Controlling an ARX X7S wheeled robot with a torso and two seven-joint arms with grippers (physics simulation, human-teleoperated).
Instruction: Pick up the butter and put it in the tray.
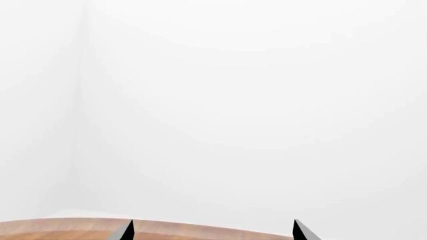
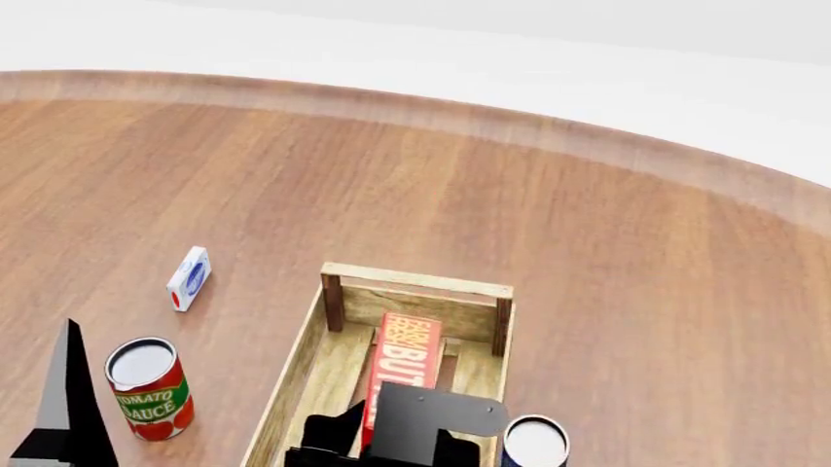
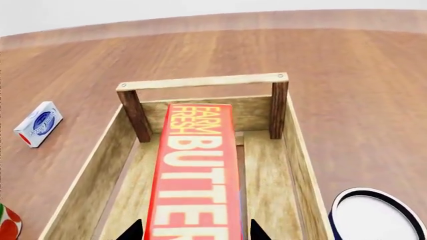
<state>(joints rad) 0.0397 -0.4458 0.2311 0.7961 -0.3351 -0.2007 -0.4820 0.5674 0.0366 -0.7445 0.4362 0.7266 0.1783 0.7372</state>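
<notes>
The butter (image 3: pixel 197 170), a red-and-orange carton printed "FARM FRESH BUTTER", is held lengthwise over the tray (image 3: pixel 200 81), a pale slatted wooden crate with darker corner posts. Both show in the head view, butter (image 2: pixel 403 365) and tray (image 2: pixel 415 281). My right gripper (image 3: pixel 193 232) is over the near end of the butter; its fingertips are closed on either side of the carton, holding it. In the head view it (image 2: pixel 403 438) hides the tray's near part. My left gripper (image 1: pixel 213 232) is open and empty, facing a white wall over the table edge.
A tomato sauce can (image 2: pixel 150 389) stands left of the tray. A small white-and-blue box (image 2: pixel 190 278) lies further back on the left. A dark can with a white lid (image 2: pixel 535 443) stands close against the tray's right side. The curved table edge (image 2: pixel 520 122) runs across the back.
</notes>
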